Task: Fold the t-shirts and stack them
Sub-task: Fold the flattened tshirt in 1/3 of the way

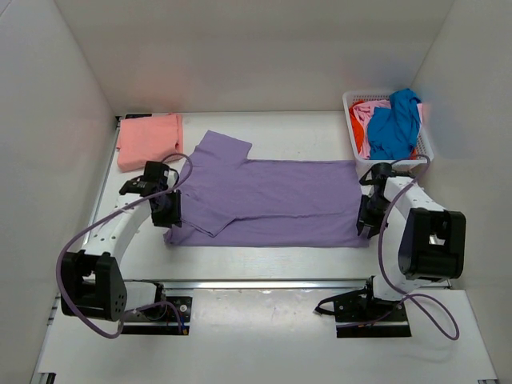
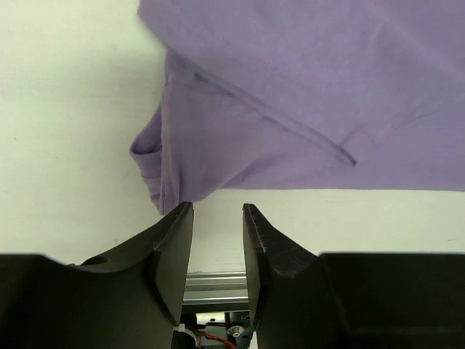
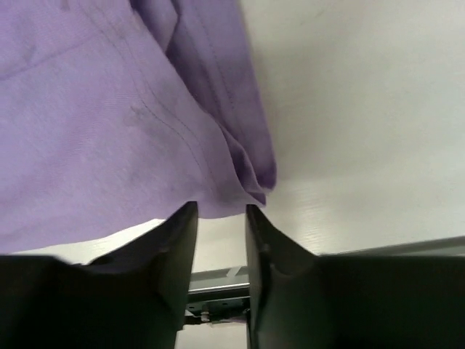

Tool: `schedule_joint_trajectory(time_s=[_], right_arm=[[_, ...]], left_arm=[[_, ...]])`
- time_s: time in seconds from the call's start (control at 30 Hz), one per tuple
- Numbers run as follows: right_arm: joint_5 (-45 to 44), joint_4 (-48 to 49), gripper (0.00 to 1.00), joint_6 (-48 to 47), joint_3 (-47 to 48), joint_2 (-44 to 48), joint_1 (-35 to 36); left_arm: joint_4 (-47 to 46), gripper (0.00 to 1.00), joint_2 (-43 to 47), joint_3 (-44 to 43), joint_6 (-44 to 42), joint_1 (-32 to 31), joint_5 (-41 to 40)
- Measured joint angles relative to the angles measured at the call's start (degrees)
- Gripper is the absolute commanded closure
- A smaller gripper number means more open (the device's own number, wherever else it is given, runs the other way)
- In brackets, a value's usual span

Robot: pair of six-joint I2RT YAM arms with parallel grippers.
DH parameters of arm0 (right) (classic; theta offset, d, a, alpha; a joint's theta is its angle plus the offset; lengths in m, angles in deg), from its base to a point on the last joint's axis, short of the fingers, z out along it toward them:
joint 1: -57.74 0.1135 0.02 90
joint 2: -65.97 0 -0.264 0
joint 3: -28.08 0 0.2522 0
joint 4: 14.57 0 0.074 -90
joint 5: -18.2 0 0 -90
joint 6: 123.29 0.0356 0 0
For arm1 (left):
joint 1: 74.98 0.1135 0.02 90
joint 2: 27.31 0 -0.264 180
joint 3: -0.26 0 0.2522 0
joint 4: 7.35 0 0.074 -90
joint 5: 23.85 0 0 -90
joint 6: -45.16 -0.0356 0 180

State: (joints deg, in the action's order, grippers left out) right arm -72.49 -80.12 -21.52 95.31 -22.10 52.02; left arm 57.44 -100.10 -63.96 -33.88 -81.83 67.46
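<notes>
Two robot arms bracket a lavender t-shirt (image 1: 272, 200) spread lengthwise across the white worktop (image 1: 264, 268), collar end to the left and hem to the right, midway through a fold-and-stack job. The left gripper (image 1: 168, 212) (image 2: 218, 207) sits low at the shirt's near-left corner, its jaws parted and empty, the tips just short of a puckered lip of cloth. The right gripper (image 1: 370, 220) (image 3: 221, 207) mirrors it at the near-right hem corner, jaws likewise apart with nothing between them and the hem edge right at the tips. Both arms are bent at the elbow and reach in from their bases at the near edge, wrists pitched down toward the cloth. The next fold looks best made by taking both near corners at once. Each grip should catch every layer, the bunched corner on the left needs to be drawn flat, and the edge between the two arms should be kept taut as it travels, so the shirt lands square rather than skewed. A one-sided or shallow pinch would probably drag the cloth into a wrinkle. A salmon-pink t-shirt (image 1: 148, 140) lies folded in the far-left corner, the likely base of the stack, while a blue t-shirt (image 1: 394, 124) and other bright cloth wait in the white basket (image 1: 352, 132) at far right.
</notes>
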Motion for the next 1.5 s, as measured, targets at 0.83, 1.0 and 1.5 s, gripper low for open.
schedule_joint_trajectory(time_s=[0.83, 1.0, 1.5], right_arm=[[7.52, 10.54, 0.83, 6.75, 2.93, 0.22, 14.58], [8.24, 11.13, 0.82, 6.86, 2.86, 0.28, 14.10], [8.52, 10.71, 0.81, 6.49, 2.86, 0.46, 13.57]], left_arm=[[-8.04, 0.83, -27.52, -10.86, 1.03, -2.56, -6.91], [-8.20, 0.84, -25.70, -8.13, -0.04, -2.12, -10.67], [-1.05, 0.56, -19.39, -5.16, -2.64, -2.05, -10.93]])
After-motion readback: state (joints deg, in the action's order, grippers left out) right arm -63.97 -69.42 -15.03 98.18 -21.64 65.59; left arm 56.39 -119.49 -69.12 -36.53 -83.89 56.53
